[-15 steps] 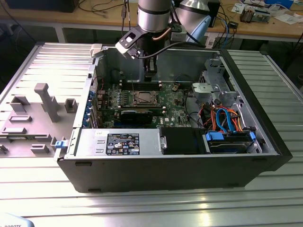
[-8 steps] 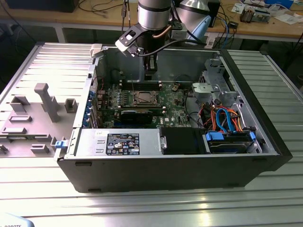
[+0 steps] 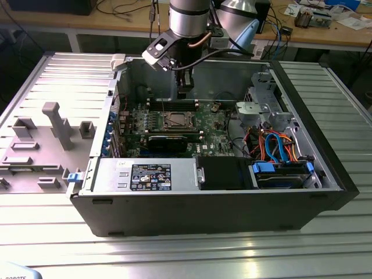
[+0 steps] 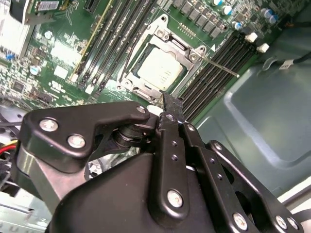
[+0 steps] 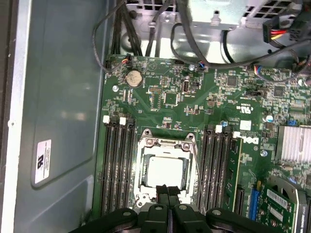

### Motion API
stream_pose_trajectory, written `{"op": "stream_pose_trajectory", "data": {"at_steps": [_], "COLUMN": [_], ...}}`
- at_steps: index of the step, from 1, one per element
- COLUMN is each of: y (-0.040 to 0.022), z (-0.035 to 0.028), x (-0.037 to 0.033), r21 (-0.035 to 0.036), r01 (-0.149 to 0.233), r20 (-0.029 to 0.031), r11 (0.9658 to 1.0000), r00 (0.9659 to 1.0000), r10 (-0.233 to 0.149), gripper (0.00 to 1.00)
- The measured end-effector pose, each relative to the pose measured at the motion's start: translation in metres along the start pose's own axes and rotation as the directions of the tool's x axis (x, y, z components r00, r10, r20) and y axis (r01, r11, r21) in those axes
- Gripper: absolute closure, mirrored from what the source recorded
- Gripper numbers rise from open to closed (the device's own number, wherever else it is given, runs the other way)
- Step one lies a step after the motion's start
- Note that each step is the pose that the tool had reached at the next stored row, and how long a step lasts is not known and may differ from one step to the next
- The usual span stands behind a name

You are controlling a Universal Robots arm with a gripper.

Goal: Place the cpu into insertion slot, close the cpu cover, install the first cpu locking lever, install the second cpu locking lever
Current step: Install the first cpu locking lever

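You have step 1 done: the cpu (image 5: 165,172) lies flat in the insertion slot (image 3: 165,121). Step 2 looks done too, since the cpu cover (image 5: 145,170) sits down around the chip's top and frames it.

By my judgement the 2 locking levers are what is left. In the second wrist view 1 thin lever rod (image 4: 224,68) stands out over the memory slots (image 4: 204,92) rather than lying tucked against the frame (whether the other lever is latched, I cannot tell).

Your gripper (image 4: 169,104) has its fingers pressed together on nothing. Its tips are over the socket's edge, and I cannot tell whether they touch it.

In the exterior view the gripper hangs at about 12 o'clock of the socket. The long black card (image 3: 167,142) is at 6 o'clock and the drive cage (image 3: 264,107) at 3 o'clock.
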State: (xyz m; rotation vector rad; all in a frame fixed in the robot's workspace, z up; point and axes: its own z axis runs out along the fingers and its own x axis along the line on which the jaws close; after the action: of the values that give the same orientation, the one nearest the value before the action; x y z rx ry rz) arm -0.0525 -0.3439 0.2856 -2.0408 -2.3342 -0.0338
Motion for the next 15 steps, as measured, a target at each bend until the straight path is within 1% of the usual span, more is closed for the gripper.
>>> {"op": "stream_pose_trajectory", "data": {"at_steps": [1,2,3,4,5,6,7,8,9,12,13,15], "y": [0.0,0.0,0.0,0.0001,0.0001,0.0001,0.0001,-0.0003,-0.002,-0.0086,-0.0121,-0.0146], "z": [0.0003,0.0007,0.0009,0.0013,0.0017,0.0022,0.0023,0.0024,0.0027,0.003,0.0032,0.0033], "x": [0.0,0.0,-0.0001,-0.0001,-0.0001,-0.0001,-0.0001,-0.0001,0.0001,0.0011,0.0016,0.0019], "r21": [0.0009,0.0023,0.0031,0.0041,0.0053,0.0071,0.0078,0.0082,0.0083,0.0084,0.0083,0.0082], "r01": [0.018,0.048,0.066,0.089,0.116,0.153,0.168,0.177,0.182,0.186,0.186,0.188], "r20": [0.0003,0.0007,0.0007,0.0008,0.001,0.0012,0.0013,0.0013,0.0011,0.0011,0.0011,0.0009], "r11": [0.9998,0.9988,0.9978,0.9961,0.9932,0.9883,0.9858,0.9843,0.9833,0.9826,0.9824,0.9821], "r00": [0.9998,0.9988,0.9978,0.9961,0.9932,0.9883,0.9858,0.9843,0.9834,0.9826,0.9825,0.9821], "r10": [-0.018,-0.048,-0.066,-0.089,-0.116,-0.153,-0.168,-0.177,-0.182,-0.186,-0.186,-0.188], "gripper": [0.89,0.89,0.89,0.89,0.89,0.89,0.89,0.89,0.89,0.89,0.89,0.89]}}
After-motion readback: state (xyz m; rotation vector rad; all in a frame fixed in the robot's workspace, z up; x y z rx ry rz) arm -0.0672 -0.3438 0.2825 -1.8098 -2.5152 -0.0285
